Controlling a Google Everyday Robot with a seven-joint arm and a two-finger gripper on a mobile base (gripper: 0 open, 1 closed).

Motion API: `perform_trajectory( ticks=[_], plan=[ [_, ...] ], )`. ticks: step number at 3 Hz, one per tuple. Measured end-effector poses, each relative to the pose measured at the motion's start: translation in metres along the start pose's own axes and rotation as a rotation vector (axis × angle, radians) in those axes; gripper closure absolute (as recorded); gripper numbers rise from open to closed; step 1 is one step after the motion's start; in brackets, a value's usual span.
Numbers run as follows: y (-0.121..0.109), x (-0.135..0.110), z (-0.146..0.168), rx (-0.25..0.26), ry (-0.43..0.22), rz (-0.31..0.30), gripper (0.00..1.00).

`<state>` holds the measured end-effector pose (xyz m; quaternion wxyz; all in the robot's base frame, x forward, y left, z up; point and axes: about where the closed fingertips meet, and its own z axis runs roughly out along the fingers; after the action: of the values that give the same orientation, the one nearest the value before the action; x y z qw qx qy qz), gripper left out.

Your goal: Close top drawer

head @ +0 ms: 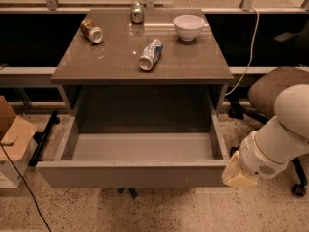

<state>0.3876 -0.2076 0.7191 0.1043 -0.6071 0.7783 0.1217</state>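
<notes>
Claw [239, 172] at the open top drawer [130, 174]'s right front corner.
I cannot tell whether my claw is wide or narrow; it sits just beside the pulled-out drawer's front. I would bring it onto the flat front, nearer the middle, and push straight so nothing skews. The drawer shows only bare floor; the white bowl [189, 27] on the tabletop [116, 64] looks empty.
</notes>
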Motion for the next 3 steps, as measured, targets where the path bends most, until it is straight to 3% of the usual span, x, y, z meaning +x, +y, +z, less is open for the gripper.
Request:
perform_trajectory(
  ticks=[2,3],
  plan=[
    [-0.014,0.008,0.045,0.033,-0.068,0.026,1.0],
    [-0.037,0.013,0.072,0.061,-0.133,0.033,1.0]
  ],
)
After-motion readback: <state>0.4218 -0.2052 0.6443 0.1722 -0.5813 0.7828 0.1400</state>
